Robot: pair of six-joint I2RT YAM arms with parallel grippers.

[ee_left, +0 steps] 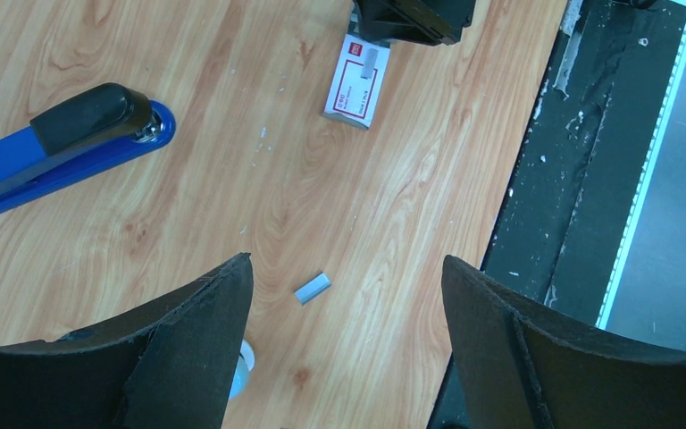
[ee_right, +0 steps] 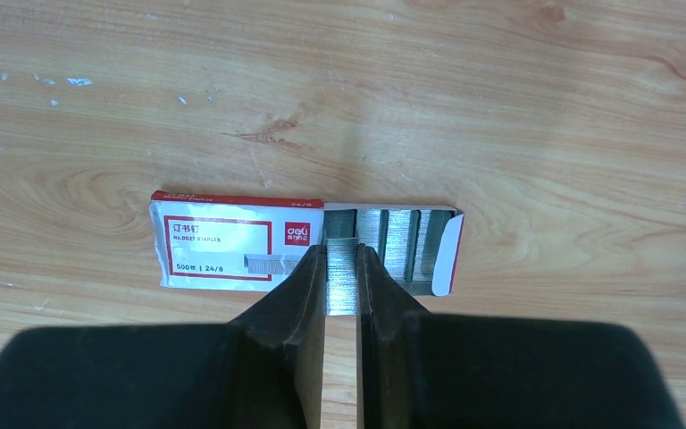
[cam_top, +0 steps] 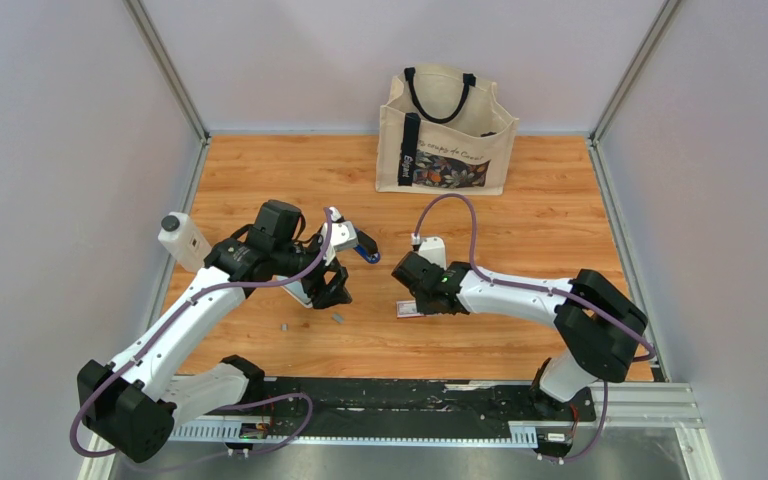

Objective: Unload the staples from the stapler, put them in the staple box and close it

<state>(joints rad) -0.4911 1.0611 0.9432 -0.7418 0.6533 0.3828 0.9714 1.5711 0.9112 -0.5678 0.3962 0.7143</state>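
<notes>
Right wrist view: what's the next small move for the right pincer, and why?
Probably open the right pincer slightly: it's pinching a thin silvery staple strip right over the open tray of the small white-and-red cardboard box, beside other strips, so releasing should drop it in.

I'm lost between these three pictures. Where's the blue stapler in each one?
Top external: the stapler sits just left of the picture's centre, on the wooden table.
Left wrist: the stapler lies flat at the upper left.
Right wrist: not in view.
Shared landmark: the white-and-red box shows in all three views, and lies to the right of the stapler in the first two.
</notes>
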